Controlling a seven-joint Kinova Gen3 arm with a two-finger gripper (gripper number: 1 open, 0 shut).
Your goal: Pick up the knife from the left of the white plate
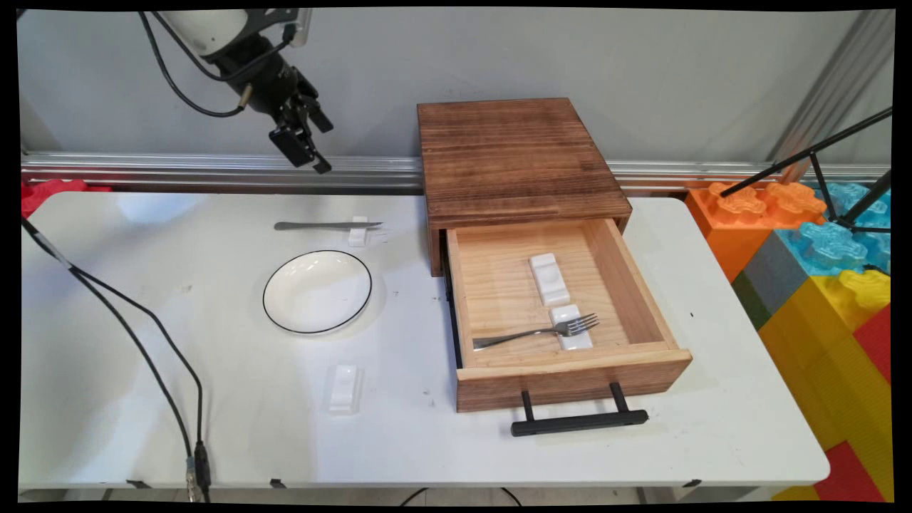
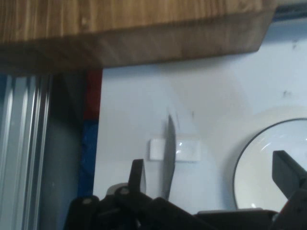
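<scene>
Your gripper (image 1: pixel 303 139) is hanging up in the air, well above the table (image 1: pixel 214 427) and to the far left of the box (image 1: pixel 513 157). Fingers are spread apart with nothing between them; in the hand view you can see one finger (image 2: pixel 136 175) on the left and the other over at the right edge, wide gap between.

Closest thing under it is the knife (image 1: pixel 320 226), lying flat with its blade end propped on a small white rest (image 1: pixel 358 231), left of the box and near the table's back edge. From the hand view the knife (image 2: pixel 169 158) and that rest (image 2: pixel 184 149) sit right ahead of the fingers, box edge (image 2: pixel 129 28) across the top.

Just in front of the knife you've got the plate (image 1: pixel 317 291), white with a dark rim, nothing on it. Another white rest (image 1: pixel 343 388) sits further toward the near edge, left of the drawer front.

The drawer (image 1: pixel 563 370) is pulled out of the box. Inside: two white rests, one (image 1: pixel 548 278) toward the back and one (image 1: pixel 570 326) nearer the front, with a fork (image 1: pixel 538 333) lying across the front one, tines on the rest, handle pointing left.
</scene>
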